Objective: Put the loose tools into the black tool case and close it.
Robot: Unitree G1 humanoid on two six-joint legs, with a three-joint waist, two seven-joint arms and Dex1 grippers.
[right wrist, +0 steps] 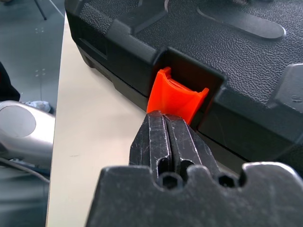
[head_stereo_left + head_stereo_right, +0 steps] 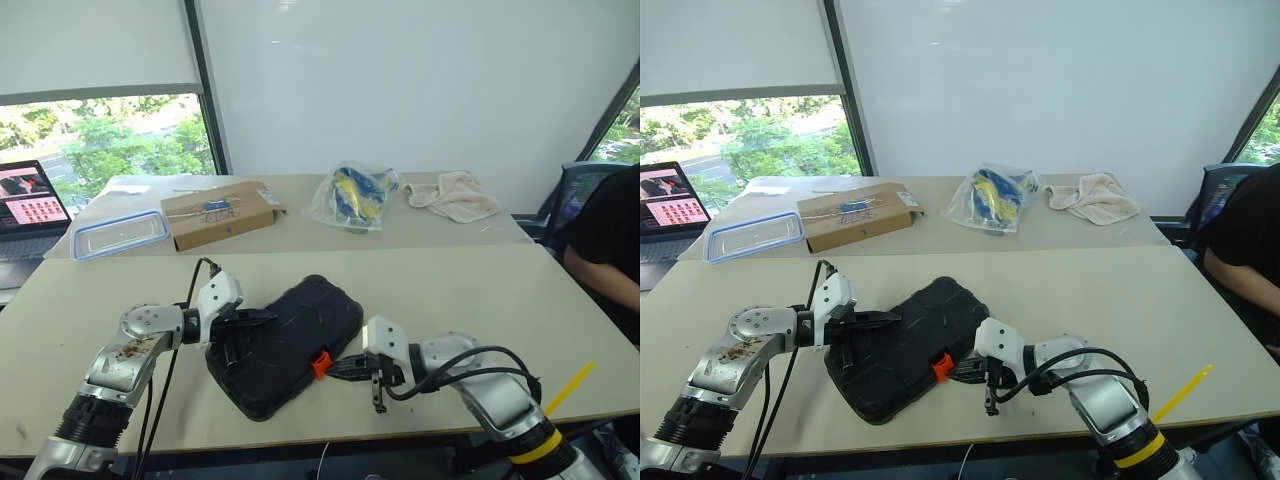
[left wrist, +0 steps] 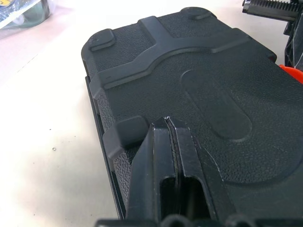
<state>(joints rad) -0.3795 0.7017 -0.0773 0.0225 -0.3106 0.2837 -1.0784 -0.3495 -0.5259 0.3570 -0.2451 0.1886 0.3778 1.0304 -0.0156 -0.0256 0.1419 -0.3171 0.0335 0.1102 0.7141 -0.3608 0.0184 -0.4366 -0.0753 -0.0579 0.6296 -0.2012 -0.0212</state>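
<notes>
The black tool case (image 2: pixel 290 340) lies shut and slantwise on the near table, its lid down and its small orange latch (image 2: pixel 320 362) on the side facing my right arm. My left gripper (image 2: pixel 265 316) is shut, its fingertips resting on the lid near the case's left edge (image 3: pixel 169 124). My right gripper (image 2: pixel 335 368) is also shut, with its tips against the lower end of the orange latch (image 1: pixel 177 97). The loose tools are out of view.
On the far table stand a brown cardboard box (image 2: pixel 220 213), a clear blue-rimmed container (image 2: pixel 118 234), a plastic bag (image 2: pixel 355 196) and a cloth (image 2: pixel 455 194). A laptop (image 2: pixel 30 200) is at far left. A person sits at the right edge (image 2: pixel 610 240).
</notes>
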